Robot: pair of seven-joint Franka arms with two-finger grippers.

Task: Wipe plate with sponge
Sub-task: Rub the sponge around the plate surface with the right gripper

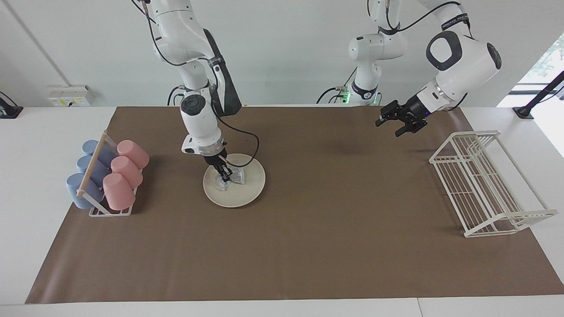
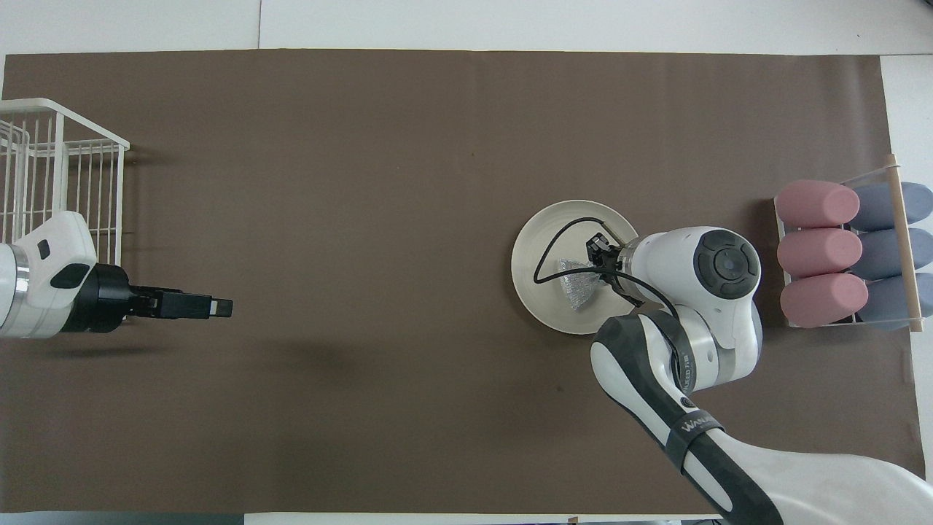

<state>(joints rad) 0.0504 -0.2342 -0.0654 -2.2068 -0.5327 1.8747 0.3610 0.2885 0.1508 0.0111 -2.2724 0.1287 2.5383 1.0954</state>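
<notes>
Pressing down on the plate (image 1: pixel 234 181) with the sponge (image 1: pixel 229 180): right gripper (image 1: pixel 225 174) lowered onto the plate's middle, fingers pinched on the silvery pad from above, pad flat against the cream surface. Judged as wiping under way, the pad being in contact and away from the rim.

Plate location: on the brown mat (image 1: pixel 308 246), toward the right arm's end of the table, beside the cup rack (image 1: pixel 105 176) but apart from it. Rack loaded with pink and blue cups (image 1: pixel 125 171) lying on their sides, not involved.

Grip from straight overhead noted as sensible: keeps the wrist clear of the rim and allows strokes in any direction. Cable from the right wrist looping over the plate in the overhead view; possible snag or drag, worth watching. Plate unrestrained on the mat; judged liable to slide under a hard sideways stroke, since nothing holds it.

Left gripper (image 1: pixel 400 119) moving through the air over bare mat, toward the left arm's end of the table, near the white wire rack (image 1: pixel 484 185). Fingers parted, nothing held. Position well apart from the plate, leaving the working arm free room.

Wire rack empty as far as visible.
</notes>
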